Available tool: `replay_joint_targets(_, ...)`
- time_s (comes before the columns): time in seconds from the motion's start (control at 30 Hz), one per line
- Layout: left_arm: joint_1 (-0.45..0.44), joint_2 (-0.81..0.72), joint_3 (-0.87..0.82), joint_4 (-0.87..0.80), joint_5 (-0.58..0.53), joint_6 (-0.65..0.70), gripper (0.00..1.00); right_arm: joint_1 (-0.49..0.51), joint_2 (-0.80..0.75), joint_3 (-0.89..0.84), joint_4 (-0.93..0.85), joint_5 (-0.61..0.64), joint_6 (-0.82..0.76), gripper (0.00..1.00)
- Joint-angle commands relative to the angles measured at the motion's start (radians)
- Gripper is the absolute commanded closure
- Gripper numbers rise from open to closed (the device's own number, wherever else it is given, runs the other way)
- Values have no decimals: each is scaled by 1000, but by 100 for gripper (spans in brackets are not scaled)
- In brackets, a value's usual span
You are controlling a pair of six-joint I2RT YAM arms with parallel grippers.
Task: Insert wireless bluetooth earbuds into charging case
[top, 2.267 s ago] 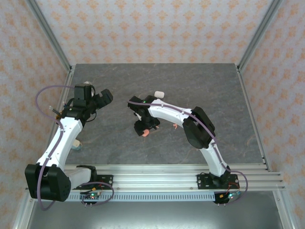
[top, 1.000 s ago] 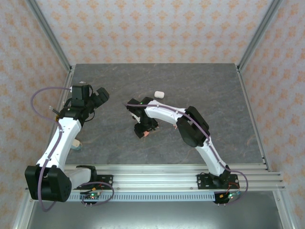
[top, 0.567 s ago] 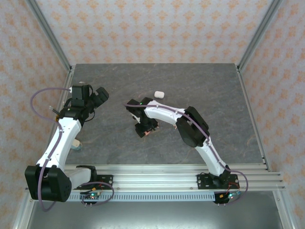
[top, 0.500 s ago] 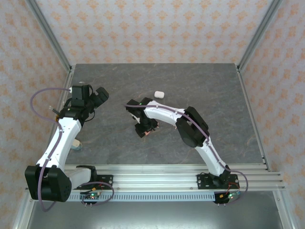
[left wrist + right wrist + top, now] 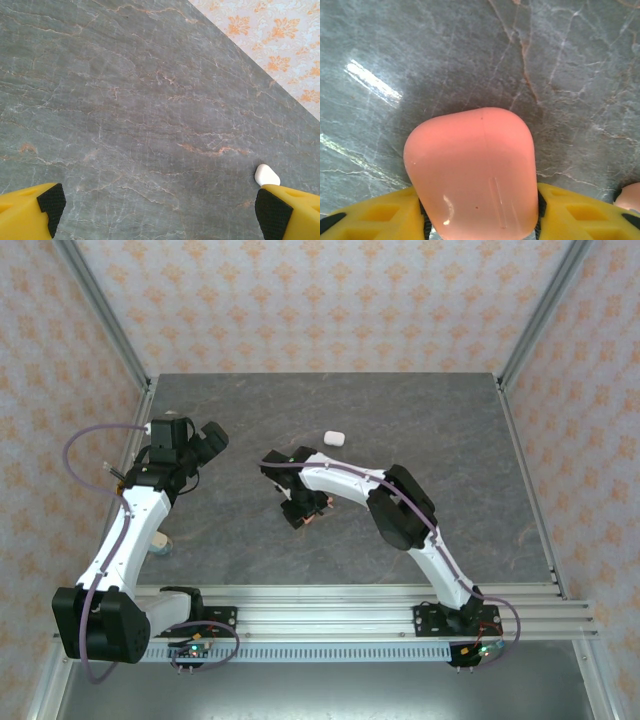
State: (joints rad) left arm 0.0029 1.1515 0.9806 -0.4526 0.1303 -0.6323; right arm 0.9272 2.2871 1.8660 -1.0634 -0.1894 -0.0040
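The near case point(image 5: 475, 175) is sitting on the table point(image 5: 450, 440), between my right fingers point(image 5: 370, 220). The far case point(image 5: 334, 438) is lying behind it, slightly right. My left gripper point(image 5: 212, 440) is hanging well left of it, also farther back.

White/blk arms point(image 5: 125, 530), purple cables point(image 5: 97, 428), yellow fingers point(image 5: 25, 210), maybe rubber pads point(image 5: 272, 212)

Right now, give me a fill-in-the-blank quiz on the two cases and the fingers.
1. The charging case between the fingers of the right gripper is ____ in colour.
2. The fingers of the left gripper stand wide ____, holding nothing.
3. The other case, lying free on the table, is ____.
Missing words: pink; open; white.
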Motion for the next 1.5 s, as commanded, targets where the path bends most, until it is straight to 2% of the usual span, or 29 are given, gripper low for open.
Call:
replay_joint_targets(0.0,6,-9,-9,20,-3,-14,0,5,28,23,16,29,-1,53)
replay_joint_targets(0.2,6,6,-4,12,11,2,0,1,-11,-10,38,41,-11,61)
replay_joint_targets(0.63,6,48,-17,-17,121,69,0,-46,-215,-161,178,-1,-102,64)
replay_joint_targets(0.73,6,75,-15,-15,204,90,0,-74,-260,-193,207,-32,-133,68)
replay_joint_targets(0.93,5,157,-5,13,445,116,0,-136,-386,-288,307,-160,-179,68)
replay_joint_targets(1.13,-20,270,55,10,698,148,0,-156,-446,-309,318,-180,-206,68)
replay_joint_targets(1.3,-109,363,164,-104,804,255,0,-159,-495,-330,325,-185,-220,68)
replay_joint_targets(1.47,-172,446,250,-191,852,329,0,-160,-527,-355,344,-194,-221,68)
